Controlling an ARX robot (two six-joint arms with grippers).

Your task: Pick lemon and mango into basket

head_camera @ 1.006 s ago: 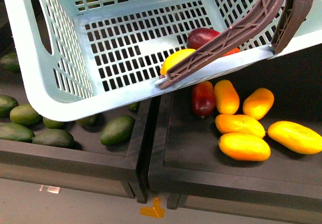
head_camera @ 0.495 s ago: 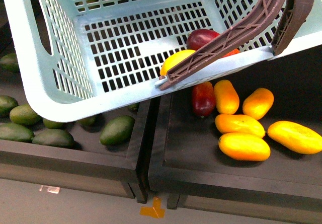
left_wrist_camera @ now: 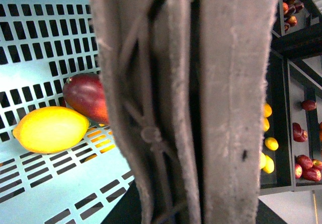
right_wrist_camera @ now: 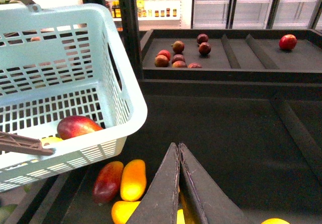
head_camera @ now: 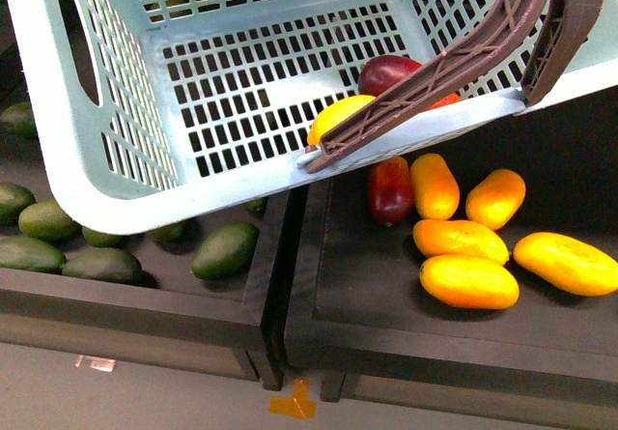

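Basket: the light teal basket (head_camera: 116,111) fills the upper left and centre of the front view, tilted, its near rim hanging over the dark display trays (head_camera: 406,304).
Handle: the brown swing handle (head_camera: 454,53) crosses the basket's upper right corner in the front view, and in the left wrist view it fills the middle of the frame as a blurred vertical band (left_wrist_camera: 201,103).
Lemon: the lemon (head_camera: 338,116) lies on the slotted basket floor, partly behind the handle in the front view; in the left wrist view it sits at centre left (left_wrist_camera: 50,129).
Mango: the dark red mango (head_camera: 391,71) lies in the basket touching the lemon, just above it in the front view.
Left gripper: cannot tell whether its jaws are parted or closed, since the handle hides them; lemon and mango lie just beside that handle.
Right gripper: the right gripper (right_wrist_camera: 178,156) rises from the bottom centre of its own view, fingers pressed together on nothing; the basket with the mango (right_wrist_camera: 78,126) lies to its upper left, well apart.
Loose fruit: a second red mango (head_camera: 390,188) and yellow-orange mangoes (head_camera: 468,280) lie on the right tray, green mangoes (head_camera: 224,248) on the left tray.
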